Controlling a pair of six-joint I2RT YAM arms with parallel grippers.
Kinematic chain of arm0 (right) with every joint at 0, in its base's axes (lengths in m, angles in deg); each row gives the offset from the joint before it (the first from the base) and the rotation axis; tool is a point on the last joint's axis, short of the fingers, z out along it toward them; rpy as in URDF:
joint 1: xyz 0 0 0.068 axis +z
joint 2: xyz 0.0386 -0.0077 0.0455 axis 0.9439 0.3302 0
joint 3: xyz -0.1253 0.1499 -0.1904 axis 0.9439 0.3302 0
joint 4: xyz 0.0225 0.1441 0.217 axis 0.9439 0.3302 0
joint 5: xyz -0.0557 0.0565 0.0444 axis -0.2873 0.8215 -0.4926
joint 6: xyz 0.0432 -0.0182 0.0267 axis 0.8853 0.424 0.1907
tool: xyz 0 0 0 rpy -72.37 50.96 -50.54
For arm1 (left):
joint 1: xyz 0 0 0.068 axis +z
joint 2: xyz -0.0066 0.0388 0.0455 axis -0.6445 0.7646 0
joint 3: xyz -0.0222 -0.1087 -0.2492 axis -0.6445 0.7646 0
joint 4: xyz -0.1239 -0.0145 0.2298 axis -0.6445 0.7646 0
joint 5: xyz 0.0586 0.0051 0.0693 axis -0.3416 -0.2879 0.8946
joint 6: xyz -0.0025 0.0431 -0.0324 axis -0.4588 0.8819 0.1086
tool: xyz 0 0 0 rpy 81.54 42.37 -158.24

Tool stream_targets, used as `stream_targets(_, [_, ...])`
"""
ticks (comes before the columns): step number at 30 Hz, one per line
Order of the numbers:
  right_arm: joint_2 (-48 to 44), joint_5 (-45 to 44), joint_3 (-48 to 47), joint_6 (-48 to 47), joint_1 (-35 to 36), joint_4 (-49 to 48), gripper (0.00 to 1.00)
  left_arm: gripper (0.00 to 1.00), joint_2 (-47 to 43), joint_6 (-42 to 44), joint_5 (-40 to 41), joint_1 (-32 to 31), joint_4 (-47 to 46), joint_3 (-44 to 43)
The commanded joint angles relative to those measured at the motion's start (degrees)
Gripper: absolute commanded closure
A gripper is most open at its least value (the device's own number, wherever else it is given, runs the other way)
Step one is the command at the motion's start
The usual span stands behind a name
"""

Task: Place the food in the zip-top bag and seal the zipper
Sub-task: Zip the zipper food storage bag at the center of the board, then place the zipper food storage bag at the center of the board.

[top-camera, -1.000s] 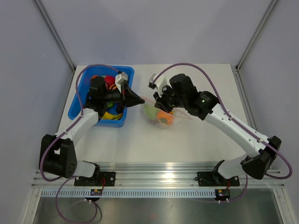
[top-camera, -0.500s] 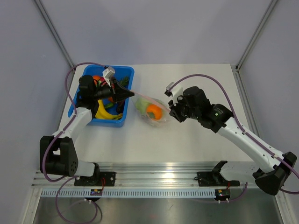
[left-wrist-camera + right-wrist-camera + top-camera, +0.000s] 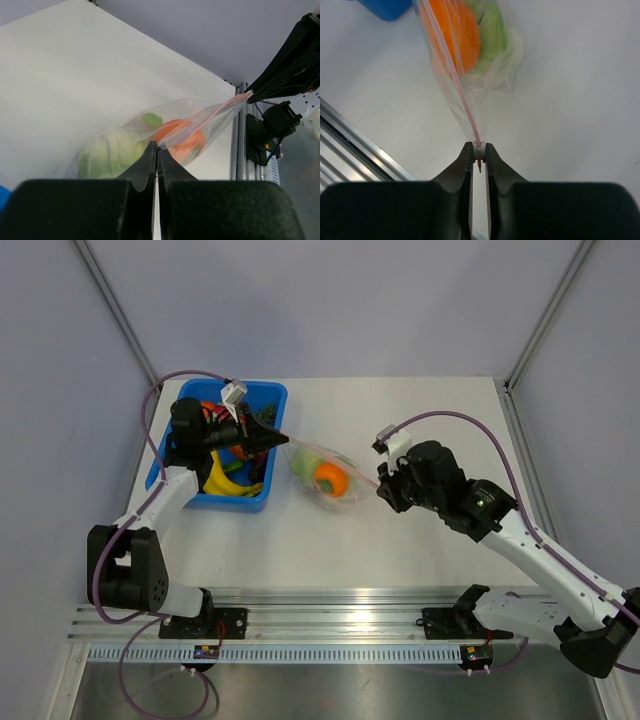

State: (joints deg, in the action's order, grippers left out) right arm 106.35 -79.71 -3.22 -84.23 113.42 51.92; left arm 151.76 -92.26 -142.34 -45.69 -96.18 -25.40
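Stretching between both arms, the zip-top bag [image 3: 325, 478] is seen over the table [image 3: 430, 420], just right of the blue tray [image 3: 163, 458]; whether its belly rests on the surface cannot be told. The zipper [image 3: 450, 75] is drawn taut as a straight pink line. The left gripper [image 3: 156, 148] is clenched on one end of it, near the tray. The right gripper [image 3: 478, 148] is pinched on the other end, where a small white piece is nipped between its fingers. An orange-coloured piece and a pale green cabbage [image 3: 107, 152] are lumped inside; yellow bananas [image 3: 228, 478] and other pieces are not yet bagged. The film is judged thin, crinkly, limp and slippery, without stiffness of its own, so its shape is lent only by tension. The toys look light, yet their sag is carried wholly by the strip. Hold is best taken at the firmer zipper ends, never on the loose film. Slack or a sideways tug is judged likely to let the strip slip out.
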Motion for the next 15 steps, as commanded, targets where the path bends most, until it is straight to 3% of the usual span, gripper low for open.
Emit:
stream_targets(1, [-2.28, -5.53, -0.02, 0.75, -0.69, 6.57, 0.99, 1.00, 0.02, 0.29, 4.19, 1.87, -3.73, -3.71])
stream_targets(6, [-0.27, -16.57, -5.80, 0.93, -1.30, 2.19, 1.00, 1.00, 1.77, -2.18, 4.71, -0.32, -4.97, -6.42])
stream_targets(8, [2.88, -18.98, -8.62, -0.04, -4.89, 0.34, 1.00, 1.00, 3.27, -1.39, 6.72, -2.77, -3.21, -9.14])
stream_targets(12, [8.60, -16.89, -17.56, -3.37, -14.29, -6.51, 1.00, 1.00, 8.54, -1.03, 9.63, -5.95, 1.19, -18.72])
stream_targets(15, [14.31, -15.65, -25.21, -5.92, -20.97, -9.41, 1.00, 1.00, 14.77, -4.72, 10.43, -7.09, -1.00, -27.50])
